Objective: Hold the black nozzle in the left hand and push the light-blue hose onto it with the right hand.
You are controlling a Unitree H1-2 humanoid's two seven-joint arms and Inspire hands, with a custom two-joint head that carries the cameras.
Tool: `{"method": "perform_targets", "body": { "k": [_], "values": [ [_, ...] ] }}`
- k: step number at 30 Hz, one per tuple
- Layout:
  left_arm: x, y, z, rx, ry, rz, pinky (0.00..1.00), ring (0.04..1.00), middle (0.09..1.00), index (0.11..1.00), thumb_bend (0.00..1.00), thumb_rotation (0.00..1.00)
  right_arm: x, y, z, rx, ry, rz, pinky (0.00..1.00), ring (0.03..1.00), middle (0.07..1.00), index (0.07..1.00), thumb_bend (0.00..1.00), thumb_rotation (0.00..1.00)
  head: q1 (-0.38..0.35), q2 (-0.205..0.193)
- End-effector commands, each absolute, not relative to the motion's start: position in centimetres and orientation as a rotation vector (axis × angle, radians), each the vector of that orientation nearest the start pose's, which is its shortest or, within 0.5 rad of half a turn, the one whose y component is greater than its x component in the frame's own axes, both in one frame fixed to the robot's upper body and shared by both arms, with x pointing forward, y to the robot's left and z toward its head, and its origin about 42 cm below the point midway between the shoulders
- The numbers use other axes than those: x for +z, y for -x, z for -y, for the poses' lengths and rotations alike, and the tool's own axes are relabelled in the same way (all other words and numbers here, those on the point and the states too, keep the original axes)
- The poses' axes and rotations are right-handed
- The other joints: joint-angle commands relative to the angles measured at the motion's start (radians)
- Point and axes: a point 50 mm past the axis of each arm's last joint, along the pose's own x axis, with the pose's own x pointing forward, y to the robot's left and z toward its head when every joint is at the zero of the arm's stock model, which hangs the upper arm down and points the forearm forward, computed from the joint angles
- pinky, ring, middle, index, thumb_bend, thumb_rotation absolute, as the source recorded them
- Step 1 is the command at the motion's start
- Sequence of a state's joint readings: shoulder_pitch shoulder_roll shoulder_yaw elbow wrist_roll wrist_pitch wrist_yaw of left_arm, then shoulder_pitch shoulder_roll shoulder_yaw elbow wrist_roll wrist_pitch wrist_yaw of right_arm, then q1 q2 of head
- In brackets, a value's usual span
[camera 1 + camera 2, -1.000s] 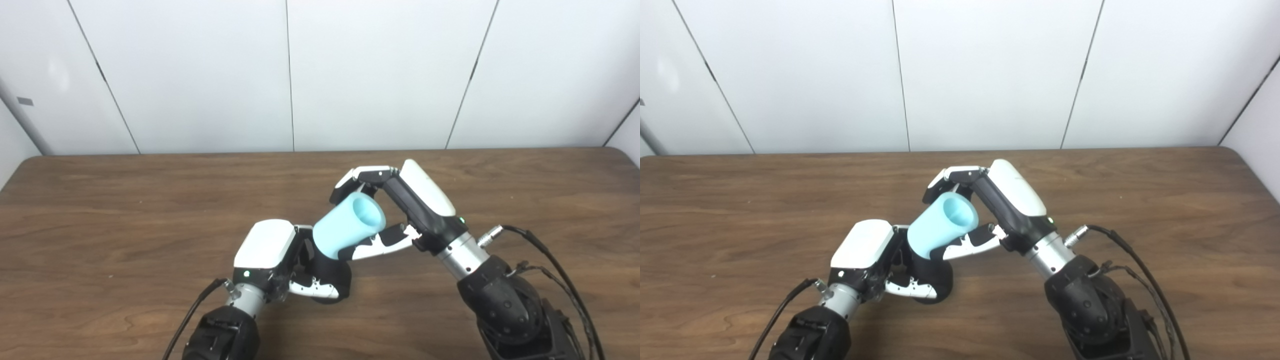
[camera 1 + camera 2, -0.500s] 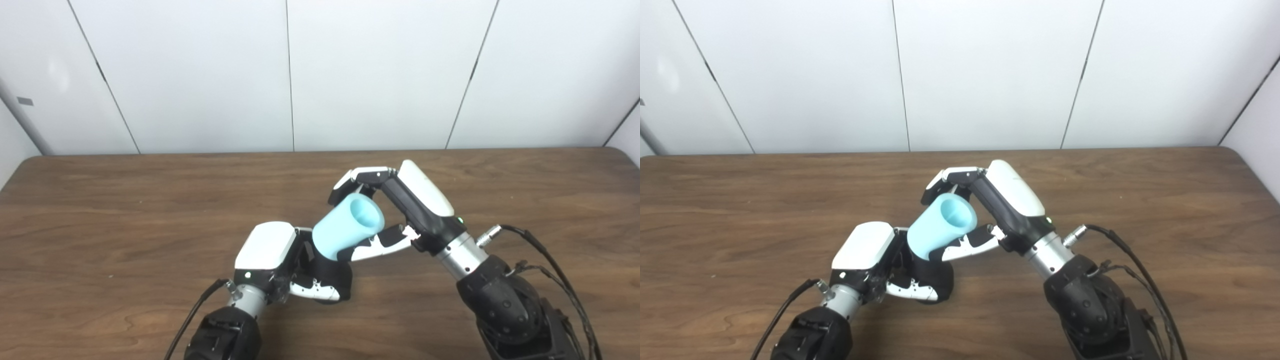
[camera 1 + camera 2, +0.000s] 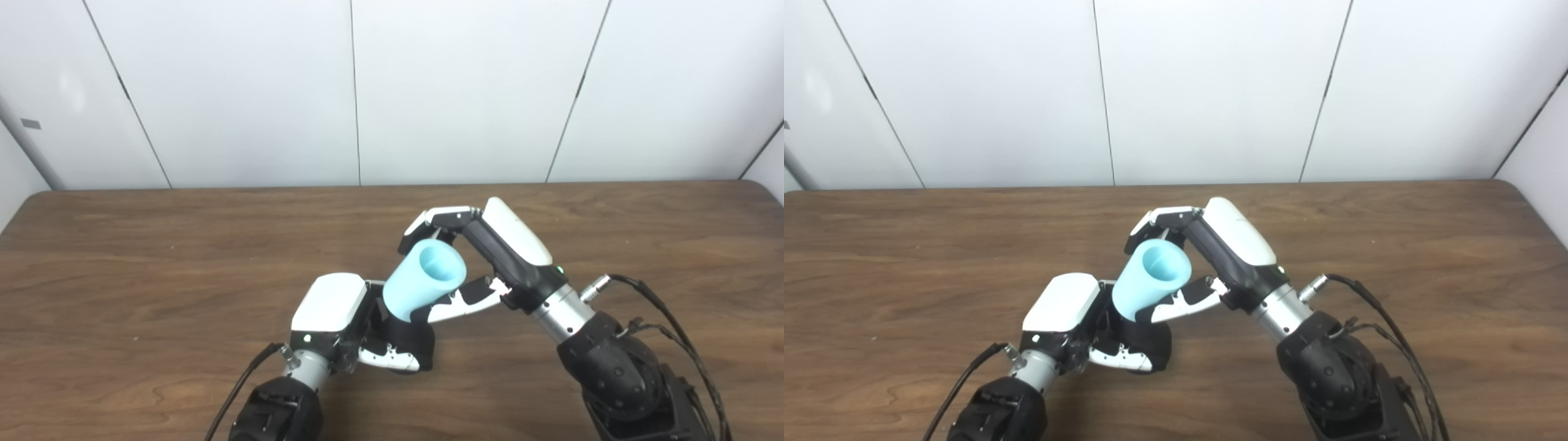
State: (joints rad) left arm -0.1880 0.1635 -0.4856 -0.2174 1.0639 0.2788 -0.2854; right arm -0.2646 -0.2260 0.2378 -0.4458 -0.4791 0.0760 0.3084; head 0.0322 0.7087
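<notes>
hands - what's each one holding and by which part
The right hand grips the light-blue hose around its lower part, near the black nozzle. The left hand is closed around the black nozzle at its lower body.

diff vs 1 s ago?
The right hand has swung the light-blue hose more upright, its open end shifting a little left while its lower end stays on the black nozzle. The left hand, with the nozzle, edged slightly right and nearer. Both grips are unchanged.
</notes>
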Motion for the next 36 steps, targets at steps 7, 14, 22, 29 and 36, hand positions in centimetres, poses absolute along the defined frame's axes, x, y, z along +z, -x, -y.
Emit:
{"method": "perform_targets", "body": {
  "k": [7,14,22,29,36],
  "values": [
    [15.3,-29.4,-11.7,-0.477,-1.269,0.155,0.32,0.406,0.408,0.508,0.52,0.00,27.5,-31.1,16.5,0.465,0.782,0.570,0.35,0.389,0.503,0.532,0.51,0.00,0.001,0.003],
    [15.2,-29.2,-11.6,-0.486,-1.270,0.155,0.32,0.401,0.406,0.506,0.52,0.00,28.0,-31.9,16.3,0.404,0.765,0.582,0.34,0.376,0.502,0.550,0.51,0.00,0.001,0.003],
    [15.3,-29.1,-11.3,-0.491,-1.271,0.150,0.33,0.410,0.408,0.506,0.52,0.00,28.0,-32.2,16.3,0.392,0.761,0.559,0.36,0.383,0.499,0.543,0.51,0.00,0.001,0.005],
    [15.4,-29.0,-11.2,-0.489,-1.269,0.146,0.33,0.415,0.411,0.507,0.52,0.00,27.5,-32.1,16.5,0.395,0.774,0.535,0.36,0.371,0.494,0.557,0.51,0.00,0.003,0.009],
    [15.6,-29.2,-11.5,-0.473,-1.279,0.149,0.30,0.390,0.402,0.504,0.52,0.00,26.8,-31.9,16.7,0.399,0.778,0.497,0.36,0.371,0.493,0.560,0.51,0.00,0.001,0.013]
  ]
}}
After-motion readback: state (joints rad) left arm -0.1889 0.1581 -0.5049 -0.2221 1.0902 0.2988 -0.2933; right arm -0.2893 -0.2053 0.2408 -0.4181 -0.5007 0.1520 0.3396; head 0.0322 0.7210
